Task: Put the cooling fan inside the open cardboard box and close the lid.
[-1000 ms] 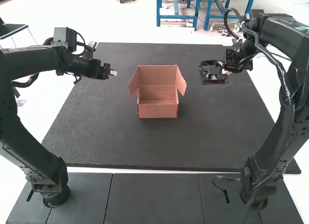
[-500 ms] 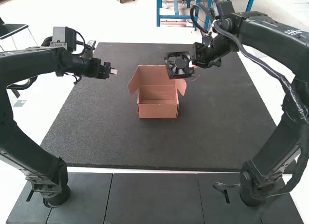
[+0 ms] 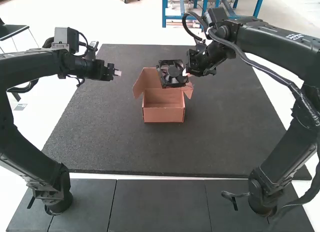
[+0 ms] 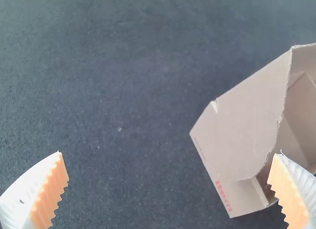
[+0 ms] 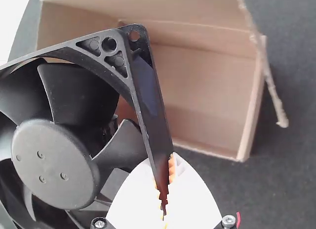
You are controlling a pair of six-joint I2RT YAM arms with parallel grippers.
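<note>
A black square cooling fan (image 3: 173, 74) hangs over the open cardboard box (image 3: 163, 98) at the mat's middle, above the box's far right part. My right gripper (image 3: 188, 72) is shut on the fan's frame; in the right wrist view the fan (image 5: 84, 135) is clamped by its edge between the fingers (image 5: 168, 187), with the box's inside (image 5: 197, 91) behind it. The box's flaps stand up and outward. My left gripper (image 3: 116, 73) hovers open to the left of the box; its orange pads (image 4: 48, 189) frame the mat and the box's left flap (image 4: 247, 135).
A dark mat (image 3: 100, 132) covers the table, with bare stretches in front of and beside the box. White floor lies past the mat's edges.
My right arm carried the fan from the mat's far right leftward to above the box. The left arm stayed where it was.
</note>
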